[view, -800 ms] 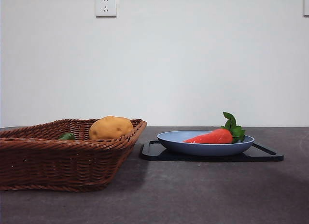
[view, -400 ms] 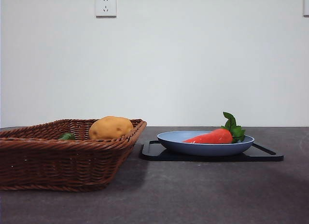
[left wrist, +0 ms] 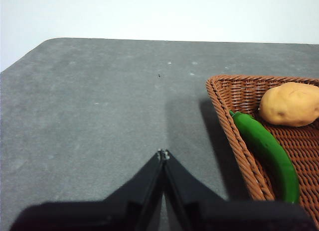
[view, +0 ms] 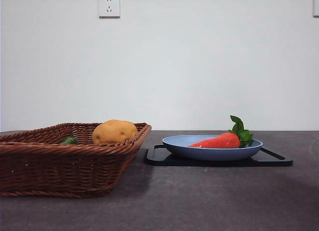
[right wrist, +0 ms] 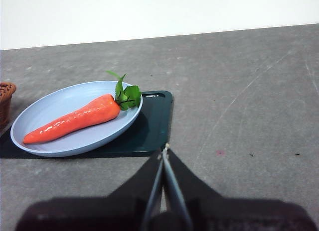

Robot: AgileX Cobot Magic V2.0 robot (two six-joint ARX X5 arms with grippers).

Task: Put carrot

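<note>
The orange-red carrot with green leaves lies in a light blue plate on a black board, right of centre in the front view. In the right wrist view the carrot lies lengthwise in the plate. My right gripper is shut and empty, above the table just beside the board's near edge. My left gripper is shut and empty, above bare table beside the wicker basket. Neither arm shows in the front view.
The brown wicker basket stands at the left in the front view and holds a yellow-brown potato and a green pepper. The dark grey table spreads around both. A white wall with a socket is behind.
</note>
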